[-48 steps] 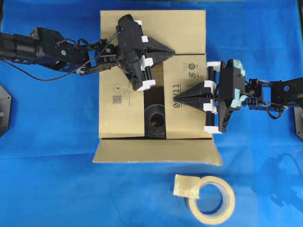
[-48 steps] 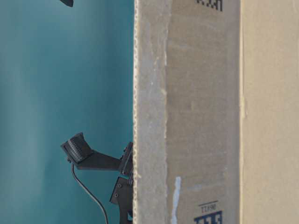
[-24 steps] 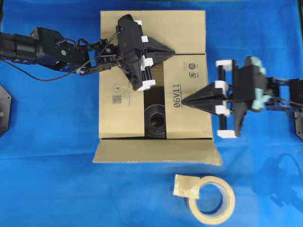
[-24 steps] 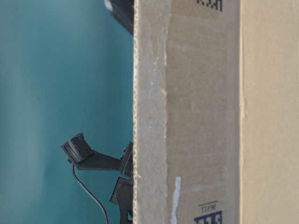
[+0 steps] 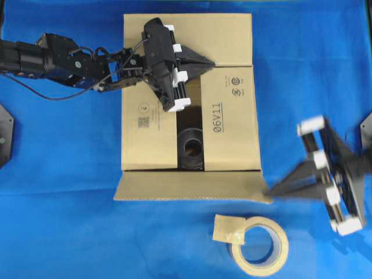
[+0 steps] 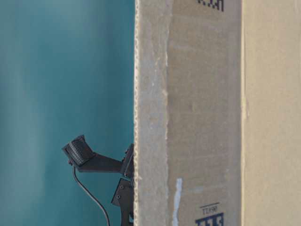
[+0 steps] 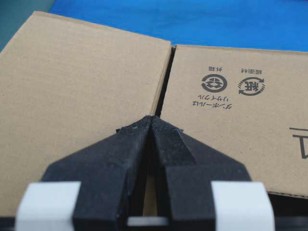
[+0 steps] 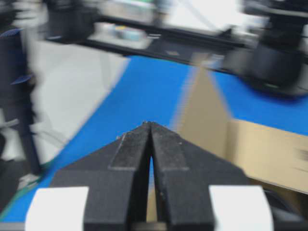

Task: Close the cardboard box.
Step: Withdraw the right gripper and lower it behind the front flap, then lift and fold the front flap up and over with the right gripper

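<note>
Right end effector (image 5: 268,190), slightly open and holding nothing, is sitting nearest the cardboard box (image 5: 189,93)'s last open flap, at its 9 o'clock.

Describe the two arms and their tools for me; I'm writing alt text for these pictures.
Both arms are black and jointed. Each tool, the left tool and the right tool, has two black fingers tapering to a wedge point, with white blocks at the finger bases on a black rail. The left arm shows blue accents, small screws and a thin black cable looping beside it. The right one is motion-blurred.
</note>
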Robot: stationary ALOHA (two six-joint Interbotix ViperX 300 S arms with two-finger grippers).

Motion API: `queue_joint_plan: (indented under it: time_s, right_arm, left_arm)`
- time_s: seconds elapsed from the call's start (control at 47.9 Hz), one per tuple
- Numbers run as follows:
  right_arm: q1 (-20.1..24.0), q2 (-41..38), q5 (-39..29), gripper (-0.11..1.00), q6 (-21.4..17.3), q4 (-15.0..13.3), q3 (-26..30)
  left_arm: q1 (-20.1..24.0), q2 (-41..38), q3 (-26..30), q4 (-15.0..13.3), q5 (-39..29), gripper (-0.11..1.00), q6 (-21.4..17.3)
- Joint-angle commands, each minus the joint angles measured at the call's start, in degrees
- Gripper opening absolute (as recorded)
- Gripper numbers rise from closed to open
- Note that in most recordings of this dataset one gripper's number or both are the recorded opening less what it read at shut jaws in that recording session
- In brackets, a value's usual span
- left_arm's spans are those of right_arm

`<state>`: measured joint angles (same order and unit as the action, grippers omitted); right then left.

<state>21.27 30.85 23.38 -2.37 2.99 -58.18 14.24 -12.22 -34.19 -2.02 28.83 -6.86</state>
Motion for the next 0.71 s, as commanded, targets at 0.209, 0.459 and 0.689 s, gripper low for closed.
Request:
queue_joint_plan:
  time_s: [0.209, 0.459, 0.689]
  right_arm:
    - [4.7, -8.7, 1.1, 0.00, 0.2, -0.5, 1.6]
    - [3.6, -9.7, 1.0, 0.00, 0.2, -0.4, 1.3]
    - [-0.4, -7.5, 0.8, 0.00, 0.2, -0.3, 0.0]
  left_arm:
    - [0.3, 0.6, 0.4, 0.0, 0.2, 0.00, 0.2]
    - [0.3, 0.6, 0.4, 0.0, 0.2, 0.00, 0.2]
    - [0.2, 0.7, 0.4, 0.0, 0.1, 0.00, 0.4]
